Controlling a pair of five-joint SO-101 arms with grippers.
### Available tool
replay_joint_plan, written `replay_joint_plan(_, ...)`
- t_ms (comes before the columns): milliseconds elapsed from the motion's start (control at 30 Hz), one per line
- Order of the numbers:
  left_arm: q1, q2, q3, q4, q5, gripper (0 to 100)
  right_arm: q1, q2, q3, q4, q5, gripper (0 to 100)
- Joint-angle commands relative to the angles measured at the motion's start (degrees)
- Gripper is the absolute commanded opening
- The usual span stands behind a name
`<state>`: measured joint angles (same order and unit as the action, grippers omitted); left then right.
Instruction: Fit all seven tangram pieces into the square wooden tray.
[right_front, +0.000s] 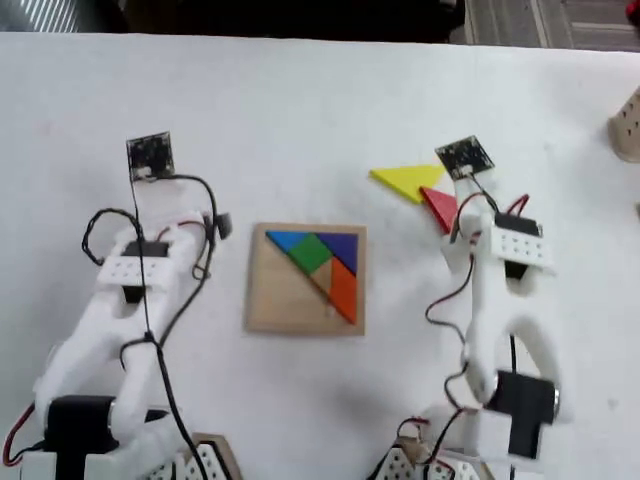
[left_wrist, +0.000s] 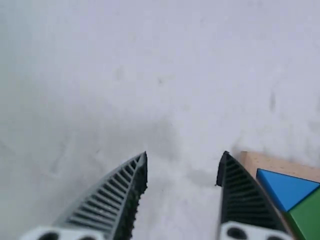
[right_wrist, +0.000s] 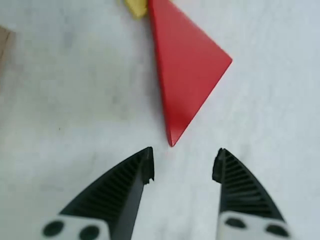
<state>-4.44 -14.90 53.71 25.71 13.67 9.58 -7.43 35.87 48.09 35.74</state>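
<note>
Right hand (right_wrist: 184, 159) spread, empty, fingertips just short of red triangle (right_wrist: 187, 75) point, on worktop (right_front: 300, 110) right of tray (right_front: 275, 300); yellow triangle (right_front: 405, 180) just beside red. Left hand (left_wrist: 184, 162) spread, empty, over worktop beside tray's far-left corner. Fitted pieces (right_front: 320, 258) (blue, green, purple, orange) fill tray's far-right half

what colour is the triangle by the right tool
The triangle is red, clearest in the right wrist view.
</note>
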Motion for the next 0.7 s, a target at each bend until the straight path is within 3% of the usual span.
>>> replay_joint_plan(0,-0.04,0.04,-3.34,0.09,0.00,24,-0.75,9.89,-12.48,-1.63,-4.66,19.6)
replay_joint_plan(233,-0.04,0.04,-3.08,-2.29,0.00,24,-4.35,26.42,-32.44,13.14,-6.07,33.4)
replay_joint_plan(433,-0.04,0.04,-2.99,-2.46,0.00,24,-7.52,33.98,-42.20,17.36,-6.59,33.4)
replay_joint_plan(667,-0.04,0.04,-3.16,-2.46,0.00,24,-5.49,43.30,-52.75,18.95,-6.59,33.4)
